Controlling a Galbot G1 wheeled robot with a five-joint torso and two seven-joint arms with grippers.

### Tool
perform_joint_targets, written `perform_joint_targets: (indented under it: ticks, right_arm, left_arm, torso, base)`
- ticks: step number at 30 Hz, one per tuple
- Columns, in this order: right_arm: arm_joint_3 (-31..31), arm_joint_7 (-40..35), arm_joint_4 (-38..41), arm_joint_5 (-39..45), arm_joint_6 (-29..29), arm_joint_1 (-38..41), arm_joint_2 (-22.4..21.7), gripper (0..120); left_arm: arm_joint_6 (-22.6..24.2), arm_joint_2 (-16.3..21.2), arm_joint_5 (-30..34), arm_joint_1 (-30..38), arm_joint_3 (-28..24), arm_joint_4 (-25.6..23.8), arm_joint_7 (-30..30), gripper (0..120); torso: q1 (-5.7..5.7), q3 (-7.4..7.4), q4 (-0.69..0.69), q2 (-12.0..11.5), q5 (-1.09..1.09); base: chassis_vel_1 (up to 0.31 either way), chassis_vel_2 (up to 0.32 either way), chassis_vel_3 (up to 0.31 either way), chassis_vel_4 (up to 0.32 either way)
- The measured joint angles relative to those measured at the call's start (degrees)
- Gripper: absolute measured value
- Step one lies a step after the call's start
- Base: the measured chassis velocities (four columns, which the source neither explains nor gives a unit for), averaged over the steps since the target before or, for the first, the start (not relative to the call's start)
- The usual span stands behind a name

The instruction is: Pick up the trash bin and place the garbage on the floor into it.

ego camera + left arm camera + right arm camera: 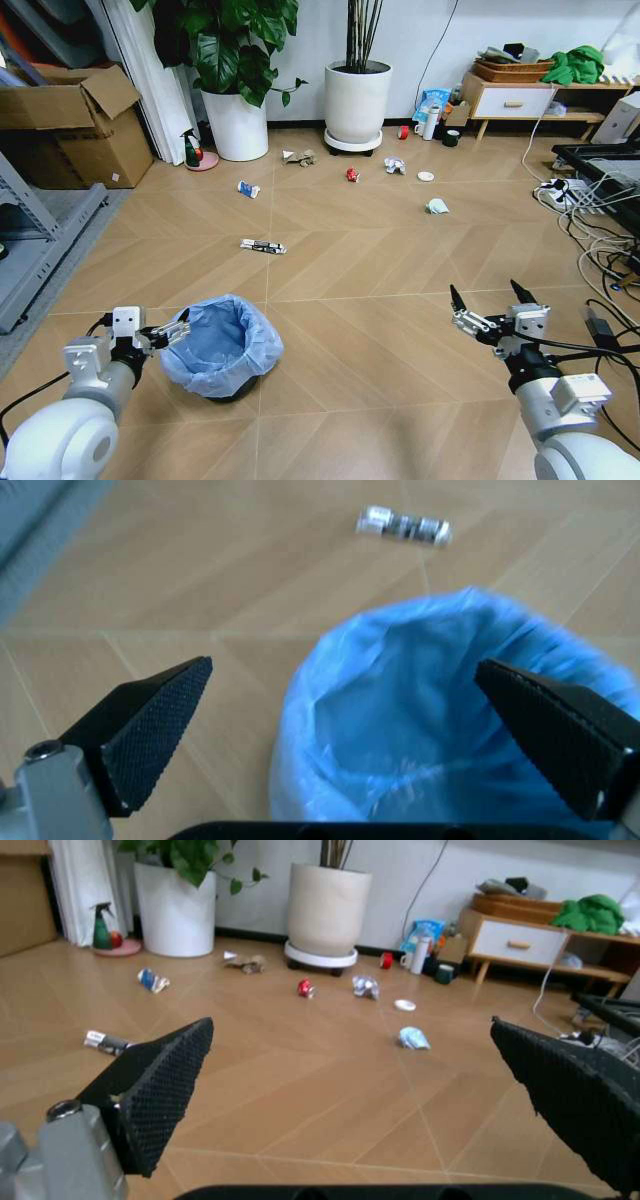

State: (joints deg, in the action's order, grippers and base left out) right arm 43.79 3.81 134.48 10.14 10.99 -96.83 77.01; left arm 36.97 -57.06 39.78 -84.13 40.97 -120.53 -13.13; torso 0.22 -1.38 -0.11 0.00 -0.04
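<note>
The small round dark trash bin with its crinkled light-blue plastic bag stands on the wooden floor near the robot. The left gripper is spread wide at the bin's rim, probably to catch its edge. The right gripper, also spread, hovers over bare floor. The garbage, like the red crushed can, lies scattered well apart, farther ahead.
</note>
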Motion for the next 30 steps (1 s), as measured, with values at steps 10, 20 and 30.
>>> perform_joint_targets:
  ticks: [10, 20, 30]
  right_arm:
    - [-0.1, -0.3, -1.3, 0.1, 0.3, -0.4, -0.8, 100]
    - [-0.6, -0.3, -2.2, -0.1, 0.3, -0.2, -0.6, 100]
    - [-0.7, -0.3, -2.3, -0.2, 0.2, -0.1, -0.6, 100]
  left_arm:
    - [1.7, 3.2, 2.8, 10.4, -4.4, 13.8, 5.1, 100]
    - [2.7, 5.7, 2.2, 12.4, -6.8, 20.1, 10.3, 100]
    - [2.8, 5.4, -0.3, 14.2, -9.2, 23.3, 12.7, 99]
  torso:
    - [0.00, 0.00, -0.03, 0.0, 0.01]
    - [0.00, 0.01, -0.01, 0.0, 0.01]
    - [0.00, 0.01, -0.02, 0.0, 0.00]
  base:
    - [0.000, 0.000, 0.000, 0.000]
    - [0.000, 0.000, 0.000, 0.000]
    - [0.000, 0.000, 0.000, 0.000]
